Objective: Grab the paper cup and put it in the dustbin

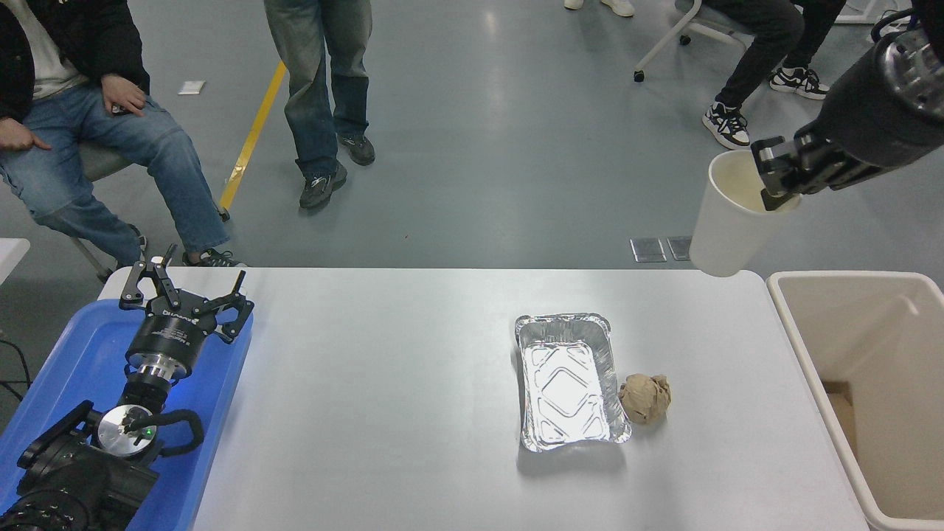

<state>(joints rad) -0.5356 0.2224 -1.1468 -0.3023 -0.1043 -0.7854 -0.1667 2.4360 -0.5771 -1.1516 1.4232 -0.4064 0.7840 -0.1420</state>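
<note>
My right gripper (774, 177) is shut on the rim of the white paper cup (726, 225), with one finger inside the cup. It holds the cup high in the air, above the table's far right corner and just left of the dustbin (793, 317). The cup hangs upright, slightly tilted. The beige dustbin stands at the table's right edge, open, with a brown piece lying at its bottom. My left gripper (184, 291) is open and parked over the blue tray at the lower left.
A rectangular foil tray (568, 380) lies on the white table (383, 383) right of the middle, with a crumpled brown paper ball (645, 398) touching its right side. A blue tray (74, 361) lies at the left. People sit and stand beyond the far side.
</note>
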